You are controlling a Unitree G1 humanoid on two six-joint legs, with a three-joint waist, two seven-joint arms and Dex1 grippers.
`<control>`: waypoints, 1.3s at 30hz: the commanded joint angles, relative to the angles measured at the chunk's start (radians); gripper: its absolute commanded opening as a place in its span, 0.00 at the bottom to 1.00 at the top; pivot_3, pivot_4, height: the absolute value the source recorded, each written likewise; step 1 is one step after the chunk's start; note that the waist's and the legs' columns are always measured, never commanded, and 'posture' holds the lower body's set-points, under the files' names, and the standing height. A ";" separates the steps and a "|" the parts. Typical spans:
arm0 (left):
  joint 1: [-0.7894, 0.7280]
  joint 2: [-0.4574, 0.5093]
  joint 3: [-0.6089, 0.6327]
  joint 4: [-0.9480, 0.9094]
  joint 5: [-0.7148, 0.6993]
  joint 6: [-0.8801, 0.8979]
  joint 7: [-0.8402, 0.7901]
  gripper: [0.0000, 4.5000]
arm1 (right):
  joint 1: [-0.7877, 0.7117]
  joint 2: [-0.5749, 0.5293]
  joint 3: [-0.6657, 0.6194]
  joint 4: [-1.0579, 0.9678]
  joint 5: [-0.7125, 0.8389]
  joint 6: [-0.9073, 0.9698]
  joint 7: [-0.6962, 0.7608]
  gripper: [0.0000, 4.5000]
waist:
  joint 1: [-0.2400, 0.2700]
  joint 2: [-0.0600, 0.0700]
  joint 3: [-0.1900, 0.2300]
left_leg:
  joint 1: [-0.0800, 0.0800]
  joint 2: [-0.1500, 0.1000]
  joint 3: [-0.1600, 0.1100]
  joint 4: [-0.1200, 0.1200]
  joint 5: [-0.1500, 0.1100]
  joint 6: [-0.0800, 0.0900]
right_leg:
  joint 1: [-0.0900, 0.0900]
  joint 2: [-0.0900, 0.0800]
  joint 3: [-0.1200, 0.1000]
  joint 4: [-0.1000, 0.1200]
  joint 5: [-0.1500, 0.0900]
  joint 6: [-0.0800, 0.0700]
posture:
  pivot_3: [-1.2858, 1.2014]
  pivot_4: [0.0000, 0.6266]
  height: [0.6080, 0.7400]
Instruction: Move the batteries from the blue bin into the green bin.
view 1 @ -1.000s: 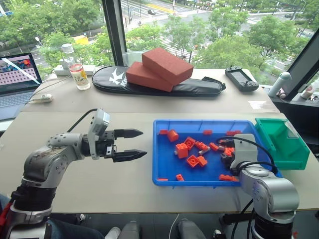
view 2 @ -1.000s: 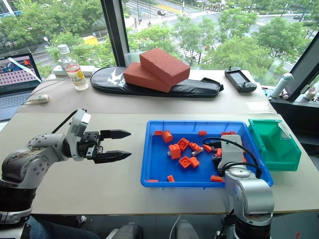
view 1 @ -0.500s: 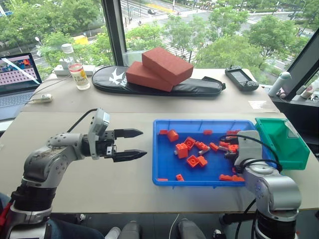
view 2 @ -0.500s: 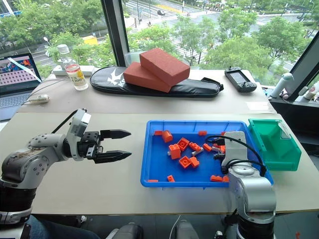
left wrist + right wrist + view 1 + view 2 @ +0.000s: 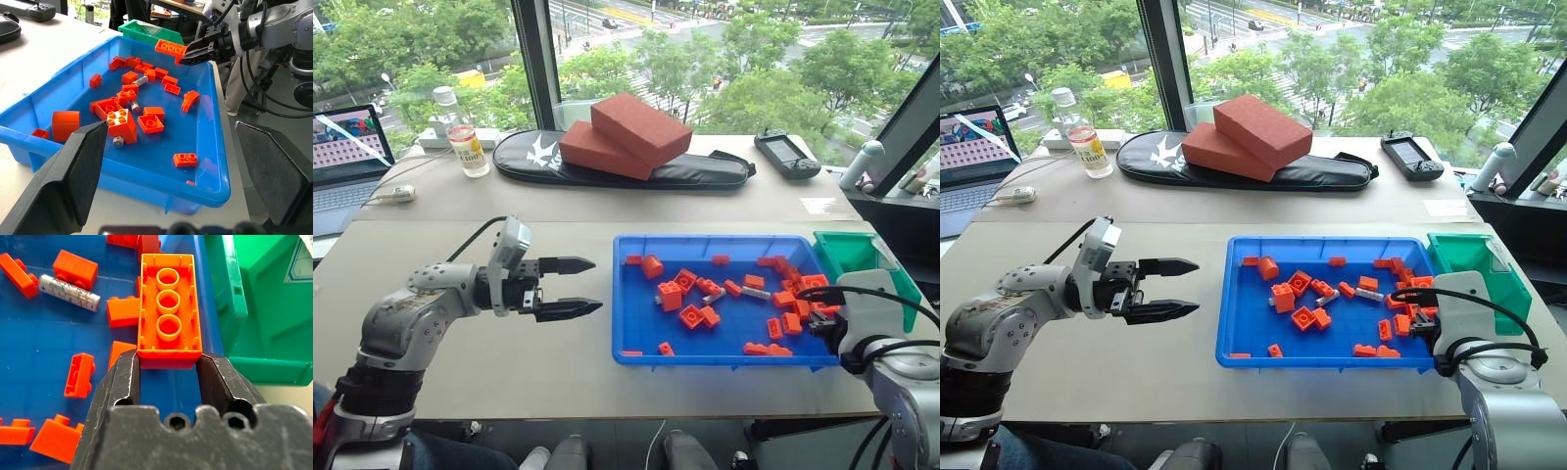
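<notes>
At the right end of the blue bin [image 5: 715, 239], just beside the green bin [image 5: 847, 250], the right gripper [image 5: 168, 360] is opening around an orange brick [image 5: 169, 308], not a battery. Nearest battery [image 5: 69, 289] lies flat on the bin floor, inboard of those jaws toward the bin's middle, away from the green bin, long axis roughly crosswise to the fingers. Left gripper [image 5: 570, 287] hovers with jaws apart and empty outside the bin's left wall, well apart, so the right arm looks nearer.

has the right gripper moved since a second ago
Yes. The right gripper has shifted right across the blue bin, from among the bricks to its right wall, nearer the green bin.
</notes>
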 commanded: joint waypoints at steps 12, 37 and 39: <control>0.017 -0.008 0.036 -0.080 -0.044 0.036 0.057 1.00 | 0.006 -0.397 0.295 0.382 0.140 -0.539 0.524 0.95 | 0.004 0.000 0.000 | -0.001 -0.001 0.000 -0.001 0.000 0.001 | 0.001 -0.002 -0.001 -0.002 -0.001 0.001 | 0.52 0.24 1.00; 0.041 -0.010 0.021 -0.081 -0.026 0.016 0.072 1.00 | -0.098 -0.317 0.432 0.741 0.045 -0.750 0.589 0.40 | 0.004 0.000 0.000 | 0.000 -0.001 0.000 0.000 0.000 0.001 | 0.001 -0.001 0.000 -0.001 -0.001 0.001 | 0.52 0.24 1.00; 0.037 -0.012 0.020 -0.076 -0.023 0.014 0.071 1.00 | -0.097 -0.317 0.435 0.741 0.038 -0.758 0.589 0.27 | 0.004 0.000 0.000 | 0.000 -0.001 0.000 0.000 0.000 0.001 | 0.001 -0.001 0.000 -0.001 -0.001 0.001 | 0.52 0.24 1.00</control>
